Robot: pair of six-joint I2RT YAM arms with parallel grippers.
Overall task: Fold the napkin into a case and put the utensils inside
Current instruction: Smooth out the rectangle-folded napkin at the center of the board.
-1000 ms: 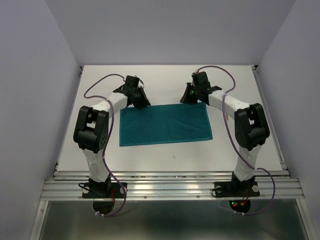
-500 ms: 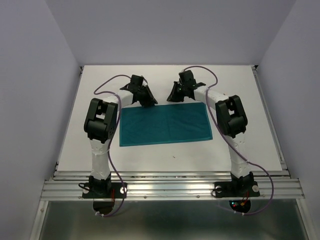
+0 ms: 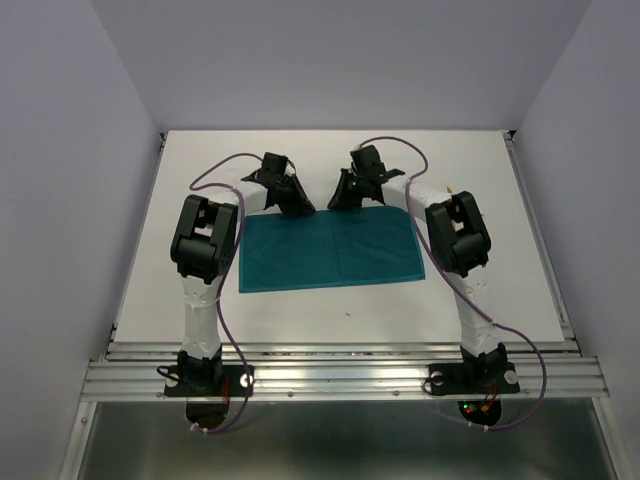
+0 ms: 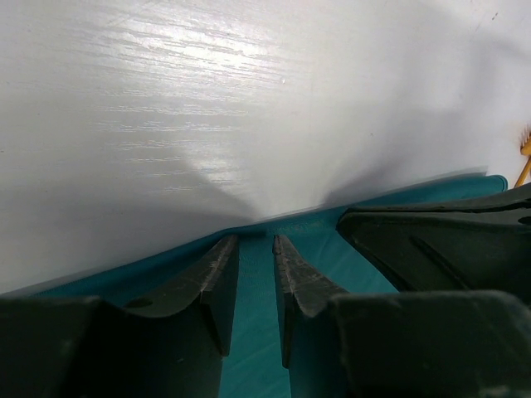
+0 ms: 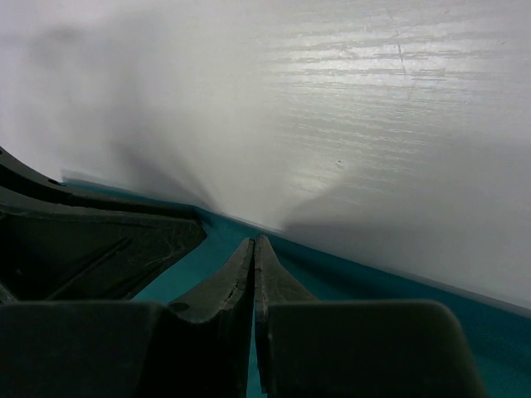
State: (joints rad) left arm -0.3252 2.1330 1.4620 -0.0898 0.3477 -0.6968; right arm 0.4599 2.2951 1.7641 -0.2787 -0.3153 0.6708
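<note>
The teal napkin (image 3: 330, 255) lies flat on the white table as a wide rectangle. My left gripper (image 3: 298, 207) rests low over the middle of its far edge. In the left wrist view it (image 4: 255, 239) is open by a narrow gap, with flat cloth (image 4: 253, 332) showing between the fingers. My right gripper (image 3: 343, 200) stands just to its right, tips at the same edge. Its jaws (image 5: 254, 240) are shut, and the napkin (image 5: 348, 278) lies unlifted under them. A sliver of an orange utensil (image 4: 524, 157) shows at the right rim of the left wrist view.
The two gripper heads sit close together: the right one's body (image 4: 448, 249) fills the left wrist view's right side. White table (image 3: 330, 150) stretches beyond the napkin to the back wall. Purple cables (image 3: 215, 165) loop over both arms. A metal rail (image 3: 340, 375) runs along the near edge.
Both grippers moved inward along the napkin's far edge, closer to its middle. The right jaws closed slightly; the napkin has not moved.
</note>
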